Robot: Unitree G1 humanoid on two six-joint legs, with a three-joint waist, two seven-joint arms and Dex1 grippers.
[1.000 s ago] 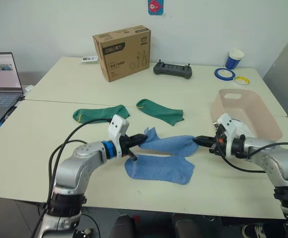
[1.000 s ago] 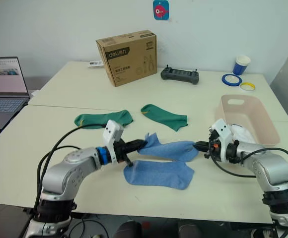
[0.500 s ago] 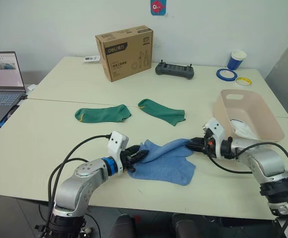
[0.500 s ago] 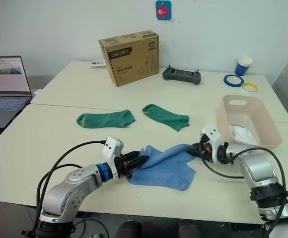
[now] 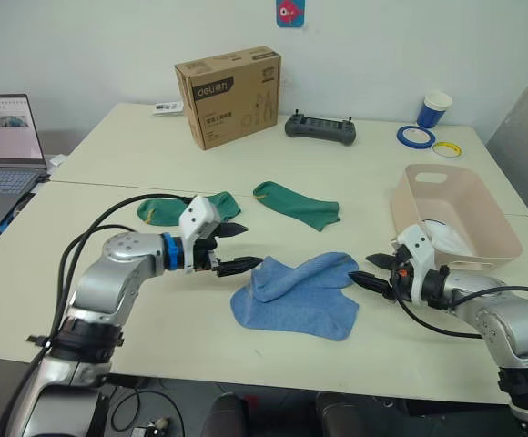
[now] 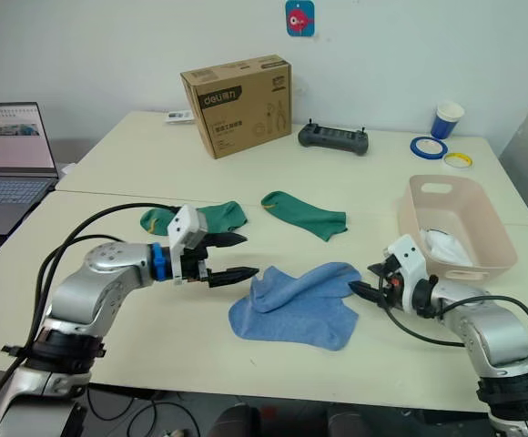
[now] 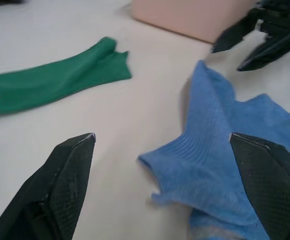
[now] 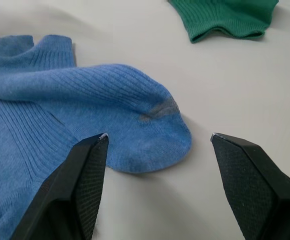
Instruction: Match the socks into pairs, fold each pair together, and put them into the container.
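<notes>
The left gripper (image 5: 243,247) hovers with its fingers spread wide and nothing between them, just off the cuff end of the blue socks (image 5: 296,293); the right gripper (image 5: 370,271) is likewise spread and empty, just off the toe end of the same heap. The two light blue socks lie one over the other near the front edge of the table (image 5: 82,264), the upper one rumpled and askew over the lower. Beyond the blue socks, well apart from them, the two dark green socks (image 5: 187,208) lie flat and separate, and to the robot's right of the blue socks stands the pink container (image 5: 498,221), with something white inside it that looks like the white pair, though it is largely hidden by the wall. Judging by this, the blue pair is being matched and is not yet folded. Next, the left gripper would need to reach over the upper sock and straighten it on the lower. How well the two blue socks line up underneath cannot be made out.
</notes>
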